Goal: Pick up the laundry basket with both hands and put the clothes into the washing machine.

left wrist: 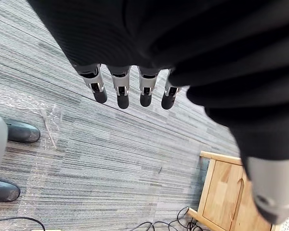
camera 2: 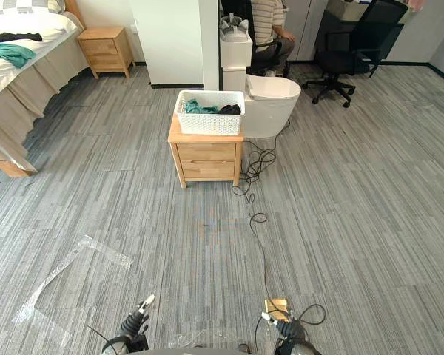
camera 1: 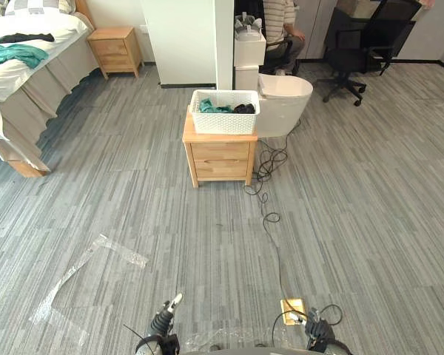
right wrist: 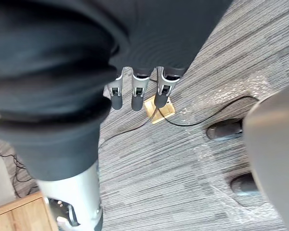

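The light wooden bedside cabinet is standing well ahead, carrying the white woven plastic laundry basket, long side facing the robot. The left hand and right hand are hanging low, fingers straight, empty, about equally far.
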You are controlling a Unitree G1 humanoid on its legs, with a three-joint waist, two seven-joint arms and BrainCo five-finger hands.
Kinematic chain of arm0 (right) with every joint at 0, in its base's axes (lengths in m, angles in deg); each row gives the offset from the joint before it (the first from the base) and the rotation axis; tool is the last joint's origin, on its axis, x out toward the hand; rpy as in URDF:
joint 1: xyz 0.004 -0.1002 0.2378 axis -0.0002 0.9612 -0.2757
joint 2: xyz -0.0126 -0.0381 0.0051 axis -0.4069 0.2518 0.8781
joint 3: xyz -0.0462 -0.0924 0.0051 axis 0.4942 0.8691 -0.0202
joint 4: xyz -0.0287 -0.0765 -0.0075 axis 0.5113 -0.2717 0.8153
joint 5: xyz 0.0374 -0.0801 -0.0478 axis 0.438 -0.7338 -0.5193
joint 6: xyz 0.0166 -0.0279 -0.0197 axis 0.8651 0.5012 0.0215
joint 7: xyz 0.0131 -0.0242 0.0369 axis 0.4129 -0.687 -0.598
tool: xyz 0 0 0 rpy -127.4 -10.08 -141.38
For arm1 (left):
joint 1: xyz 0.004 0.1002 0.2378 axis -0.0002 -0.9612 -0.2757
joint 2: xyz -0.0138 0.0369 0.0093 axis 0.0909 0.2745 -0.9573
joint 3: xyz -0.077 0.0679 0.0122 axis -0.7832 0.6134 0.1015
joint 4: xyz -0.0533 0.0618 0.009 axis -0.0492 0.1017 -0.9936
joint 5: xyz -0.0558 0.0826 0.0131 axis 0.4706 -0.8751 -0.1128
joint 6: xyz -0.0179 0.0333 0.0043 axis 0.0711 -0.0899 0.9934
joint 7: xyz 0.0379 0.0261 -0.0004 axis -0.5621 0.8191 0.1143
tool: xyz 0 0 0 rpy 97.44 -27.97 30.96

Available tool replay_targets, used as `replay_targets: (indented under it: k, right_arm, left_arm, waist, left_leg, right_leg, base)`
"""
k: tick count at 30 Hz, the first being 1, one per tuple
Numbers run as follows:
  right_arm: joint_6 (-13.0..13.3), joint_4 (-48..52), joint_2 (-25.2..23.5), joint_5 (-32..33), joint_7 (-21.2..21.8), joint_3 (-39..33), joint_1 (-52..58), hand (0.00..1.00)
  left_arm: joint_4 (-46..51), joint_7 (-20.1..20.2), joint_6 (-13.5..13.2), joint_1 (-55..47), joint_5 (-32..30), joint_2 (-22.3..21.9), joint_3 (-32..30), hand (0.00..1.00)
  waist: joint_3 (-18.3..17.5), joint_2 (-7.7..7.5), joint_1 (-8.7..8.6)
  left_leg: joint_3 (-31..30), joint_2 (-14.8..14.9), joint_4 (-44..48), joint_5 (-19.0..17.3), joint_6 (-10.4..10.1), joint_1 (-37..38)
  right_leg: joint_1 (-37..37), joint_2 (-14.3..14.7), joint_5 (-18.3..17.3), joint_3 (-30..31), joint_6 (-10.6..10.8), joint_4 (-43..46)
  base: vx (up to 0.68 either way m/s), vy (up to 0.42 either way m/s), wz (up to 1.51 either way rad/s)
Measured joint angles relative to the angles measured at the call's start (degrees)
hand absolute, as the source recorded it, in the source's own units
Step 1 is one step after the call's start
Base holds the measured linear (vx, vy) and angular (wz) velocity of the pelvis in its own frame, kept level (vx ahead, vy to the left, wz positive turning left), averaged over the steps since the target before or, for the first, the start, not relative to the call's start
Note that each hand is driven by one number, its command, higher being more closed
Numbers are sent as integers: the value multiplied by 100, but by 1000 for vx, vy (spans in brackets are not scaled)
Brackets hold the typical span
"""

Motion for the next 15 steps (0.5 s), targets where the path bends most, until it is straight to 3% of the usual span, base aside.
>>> replay_targets:
  k: [9,15]
  right_arm:
    - [-71,-141,-43,-697,-4,-38,-97,0]
    - [-71,-147,-35,-714,-21,66,-111,0]
  left_arm:
    - [-123,-109,-31,-28,-48,-31,-165,0]
    - [-119,-118,-36,-28,-40,-31,-161,0]
  waist:
    - [-5,-64,9]
    - [-2,-71,9]
  left_leg:
    - [-102,-22,-168,108,-5,49]
    - [-112,-22,-172,107,-6,49]
  right_leg:
    - [10,-23,-22,-120,28,0]
    - [9,-25,-24,-130,31,16]
  base:
    - [-32,0,6]
    - [0,0,0]
